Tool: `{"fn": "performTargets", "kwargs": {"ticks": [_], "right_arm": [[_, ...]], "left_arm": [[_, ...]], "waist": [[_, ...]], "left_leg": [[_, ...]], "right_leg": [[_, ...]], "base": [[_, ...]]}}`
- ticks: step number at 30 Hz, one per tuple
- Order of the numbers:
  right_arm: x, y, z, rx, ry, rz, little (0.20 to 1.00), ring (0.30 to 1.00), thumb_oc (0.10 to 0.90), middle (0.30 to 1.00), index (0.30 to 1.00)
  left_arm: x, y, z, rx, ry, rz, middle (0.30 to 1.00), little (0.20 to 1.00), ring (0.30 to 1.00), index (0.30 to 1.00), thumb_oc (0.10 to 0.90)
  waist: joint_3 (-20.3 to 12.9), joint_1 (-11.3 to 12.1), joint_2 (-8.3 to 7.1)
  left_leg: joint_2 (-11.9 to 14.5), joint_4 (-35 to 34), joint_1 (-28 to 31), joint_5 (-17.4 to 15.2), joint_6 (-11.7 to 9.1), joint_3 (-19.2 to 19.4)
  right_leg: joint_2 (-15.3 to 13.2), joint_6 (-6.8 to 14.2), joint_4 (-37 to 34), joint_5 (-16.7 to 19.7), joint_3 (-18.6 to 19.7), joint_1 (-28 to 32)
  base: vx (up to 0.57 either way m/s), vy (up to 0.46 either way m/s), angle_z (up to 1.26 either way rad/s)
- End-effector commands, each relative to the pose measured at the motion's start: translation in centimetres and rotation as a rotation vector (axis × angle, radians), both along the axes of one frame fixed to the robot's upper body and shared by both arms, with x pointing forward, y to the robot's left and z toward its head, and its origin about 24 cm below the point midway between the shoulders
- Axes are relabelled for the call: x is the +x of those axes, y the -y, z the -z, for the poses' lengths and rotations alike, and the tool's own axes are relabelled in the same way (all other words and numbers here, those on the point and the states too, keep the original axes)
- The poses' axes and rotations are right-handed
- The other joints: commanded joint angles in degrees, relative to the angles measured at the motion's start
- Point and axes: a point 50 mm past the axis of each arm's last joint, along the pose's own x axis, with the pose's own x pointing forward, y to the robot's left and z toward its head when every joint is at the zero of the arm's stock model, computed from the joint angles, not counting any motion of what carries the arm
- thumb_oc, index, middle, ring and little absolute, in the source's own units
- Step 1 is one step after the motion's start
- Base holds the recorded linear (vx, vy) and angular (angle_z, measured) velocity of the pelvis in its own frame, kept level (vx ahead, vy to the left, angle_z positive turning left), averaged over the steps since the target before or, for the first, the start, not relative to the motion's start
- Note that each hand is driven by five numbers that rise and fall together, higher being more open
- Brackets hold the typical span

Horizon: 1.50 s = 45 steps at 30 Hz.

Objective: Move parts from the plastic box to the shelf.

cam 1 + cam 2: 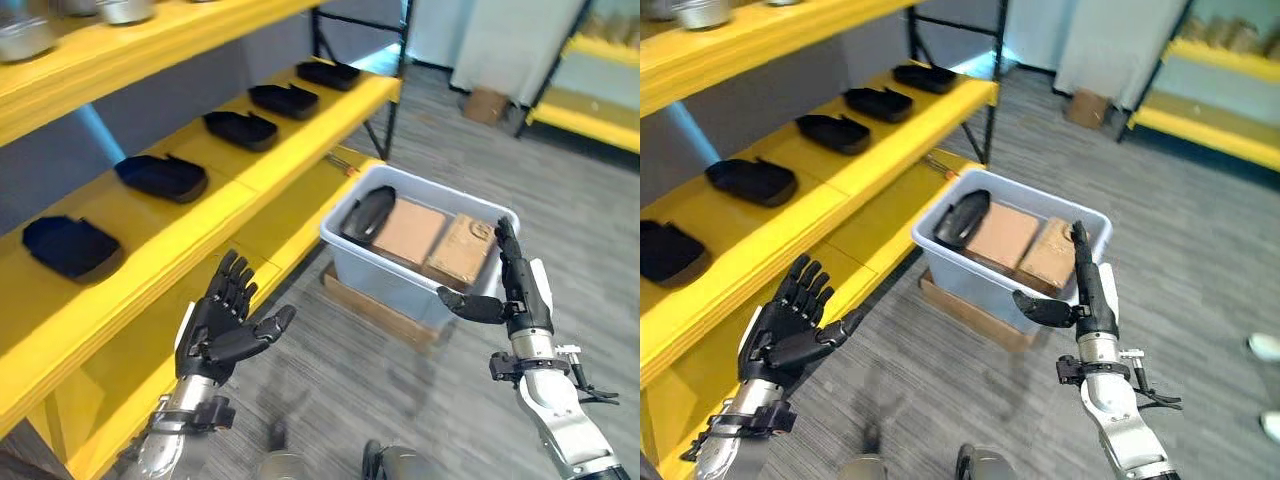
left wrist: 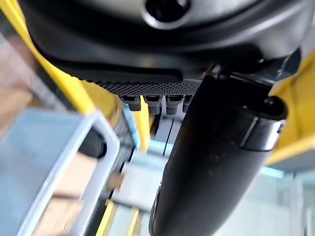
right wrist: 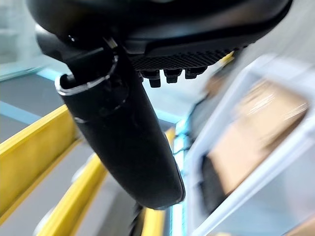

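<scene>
While left hand point(image 1: 228, 322) spreads open, right hand point(image 1: 518, 290) upright beside plastic box point(image 1: 400, 280).

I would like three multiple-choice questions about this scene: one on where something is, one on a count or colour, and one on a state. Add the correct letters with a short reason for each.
1. Where does the dark part in the plastic box lie?
A. at the end nearest the shelf
B. at the end farthest from the shelf
C. under the brown cartons

2. How many dark parts rest on the yellow shelf level beside the box?
A. two
B. five
C. eight

3. In what state are both robot hands?
A. both shut on a part
B. both open and holding nothing
C. one open, one shut on the box rim

Answers:
1. A: the dark part leans at the box end close to the shelf, beside the two brown cartons.
2. B: five dark parts stand in a row along that level.
3. B: the left robot hand and the right robot hand have straight fingers and hold nothing.
</scene>
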Motion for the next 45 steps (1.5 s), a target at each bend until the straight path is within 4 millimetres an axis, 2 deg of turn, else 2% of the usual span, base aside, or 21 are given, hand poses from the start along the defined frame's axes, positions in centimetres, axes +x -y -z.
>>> {"fn": "performTargets", "kwargs": {"ticks": [1,2,6,9,12,13,14,15,16,17,20,23,26,36,40,45], "right_arm": [[1.5,-2.0,-6.0,0.005,0.337,-0.082,1.0,1.0,0.9,1.0,1.0],[1.4,-2.4,-5.5,0.006,0.322,-0.082,1.0,1.0,0.9,1.0,1.0],[1.0,-2.2,-5.0,-0.014,0.292,-0.061,1.0,1.0,0.9,1.0,1.0],[0.9,-1.9,-4.9,-0.036,0.272,-0.044,1.0,1.0,0.9,1.0,1.0],[1.3,-2.2,-5.0,-0.038,0.274,-0.072,1.0,1.0,0.9,1.0,1.0],[1.6,-2.6,-5.1,-0.044,0.282,-0.102,1.0,1.0,0.9,1.0,1.0],[1.8,-2.9,-5.3,-0.049,0.294,-0.117,1.0,1.0,0.9,1.0,1.0],[1.9,-3.1,-5.3,-0.049,0.297,-0.126,1.0,1.0,0.9,1.0,1.0],[2.1,-3.1,-5.3,-0.047,0.294,-0.132,1.0,1.0,0.9,1.0,1.0],[2.2,-3.3,-5.2,-0.05,0.296,-0.126,1.0,1.0,0.9,1.0,1.0],[2.4,-3.2,-5.3,-0.08,0.303,-0.133,1.0,1.0,0.9,1.0,1.0],[2.0,-2.8,-5.3,-0.104,0.287,-0.137,1.0,1.0,0.9,1.0,1.0],[2.1,-3.1,-4.9,-0.106,0.269,-0.148,1.0,1.0,0.9,1.0,1.0],[2.2,-3.5,-4.8,-0.132,0.279,-0.154,1.0,1.0,0.9,1.0,1.0],[2.5,-3.7,-4.2,-0.032,0.226,-0.192,1.0,1.0,0.9,1.0,1.0],[2.3,-4.1,-3.8,0.012,0.186,-0.265,1.0,1.0,0.9,1.0,1.0]], "left_arm": [[0.9,-0.4,-5.7,0.067,0.302,0.019,1.0,1.0,1.0,1.0,0.9],[0.9,0.0,-6.0,0.097,0.305,0.029,1.0,1.0,1.0,1.0,0.9],[0.9,0.6,-6.1,0.107,0.309,0.076,1.0,1.0,1.0,1.0,0.9],[1.0,1.1,-6.4,0.132,0.321,0.11,1.0,1.0,1.0,1.0,0.9],[0.7,1.1,-6.4,0.158,0.332,0.106,1.0,1.0,1.0,1.0,0.9],[0.7,0.7,-6.4,0.171,0.329,0.085,1.0,1.0,1.0,1.0,0.9],[0.7,0.4,-6.5,0.176,0.336,0.072,1.0,1.0,1.0,1.0,0.9],[0.7,0.3,-6.7,0.189,0.345,0.069,1.0,1.0,1.0,1.0,0.9],[0.8,0.1,-7.0,0.197,0.354,0.069,1.0,1.0,1.0,1.0,0.9],[1.0,0.1,-7.3,0.182,0.361,0.083,1.0,1.0,1.0,1.0,0.9],[1.0,0.0,-7.2,0.183,0.371,0.096,1.0,1.0,1.0,1.0,0.9],[1.0,0.3,-6.7,0.13,0.344,0.103,1.0,1.0,1.0,1.0,0.9],[1.1,0.9,-6.6,0.126,0.364,0.136,1.0,1.0,1.0,1.0,0.9],[1.6,1.2,-6.6,0.069,0.376,0.148,1.0,1.0,1.0,1.0,0.9],[2.0,1.3,-6.1,0.028,0.336,0.134,1.0,1.0,1.0,1.0,0.9],[2.0,1.4,-5.2,0.02,0.276,0.146,1.0,1.0,1.0,1.0,0.9]], "waist": [[-1.99,-0.82,-0.56],[-2.42,-0.68,-0.76],[-3.37,-1.58,-1.06],[-3.48,-2.26,-1.27],[-2.75,-1.35,-1.17],[-2.07,-0.57,-1.12],[-1.38,-0.15,-1.06],[-0.89,0.0,-1.01],[-0.4,-0.08,-0.92],[0.42,-0.7,-1.13],[-0.01,-1.3,-0.82],[-1.48,-2.11,-0.8],[-1.58,-2.4,-0.59],[-2.07,-2.99,-0.05],[-2.5,-2.93,0.19],[-2.73,-2.83,0.2]], "left_leg": [[-1.4,-4.12,3.63,-2.83,2.79,-2.32],[-2.29,-9.1,5.4,-1.36,3.54,-6.65],[-1.39,-13.52,7.27,0.05,3.73,-6.91],[-0.48,-13.93,7.62,-0.18,3.8,-5.23],[0.81,-13.77,7.8,-0.23,3.64,-1.82],[1.68,-13.46,7.93,-0.3,3.58,0.77],[2.37,-13.38,8.32,-0.37,3.64,2.56],[2.87,-13.15,8.52,-0.44,3.5,3.41],[3.33,-12.76,8.72,-0.6,3.22,3.94],[3.44,-11.94,9.56,-1.47,3.19,4.34],[4.16,-12.55,11.26,-1.56,2.36,5.12],[3.96,-12.38,11.52,-1.78,2.08,6.71],[4.35,-11.89,10.97,-1.87,1.61,7.85],[5.14,-10.74,11.29,-2.32,0.86,8.74],[5.52,-10.81,11.46,-2.04,0.28,8.58],[5.99,-11.11,11.49,-1.56,-0.26,8.4]], "right_leg": [[-1.18,8.82,-10.88,0.33,6.89,10.01],[0.72,9.16,-11.38,0.65,9.28,9.49],[1.38,9.42,-12.08,0.82,10.25,9.22],[1.4,9.35,-10.6,-0.12,9.43,8.64],[-0.37,9.69,-6.07,-1.17,3.77,7.26],[-2.14,10.25,-3.58,-1.23,-0.55,6.39],[-3.41,10.83,-2.39,-0.83,-3.12,5.64],[-3.9,10.99,-2.53,-0.77,-3.98,5.42],[-4.16,10.95,-3.96,-0.68,-4.08,5.53],[-5.41,12.24,-5.45,3.13,-2.88,4.21],[-5.28,11.79,-9.61,3.63,-2.15,5.89],[-4.97,11.06,-12.55,3.5,-2.29,8.5],[-4.87,10.44,-14.48,3.42,-2.48,9.66],[-5.01,9.68,-15.98,3.05,-3.32,11.91],[-4.96,9.49,-16.42,2.73,-3.97,12.66],[-5.05,9.35,-16.78,2.47,-4.59,13.15]], "base": [[0.02,-0.214,-0.76],[0.04,-0.179,-0.86],[0.03,-0.056,-0.77],[0.02,-0.037,-0.27],[-0.02,-0.077,-0.34],[-0.04,-0.139,-0.96],[-0.04,-0.187,-1.56],[-0.02,-0.21,-1.8],[0.02,-0.263,-1.62],[0.06,-0.28,-0.96],[0.14,-0.221,-0.48],[0.13,-0.141,-0.44],[0.05,-0.115,-0.33],[0.07,-0.076,0.0],[0.02,-0.02,-0.01],[0.01,-0.006,0.0]]}}
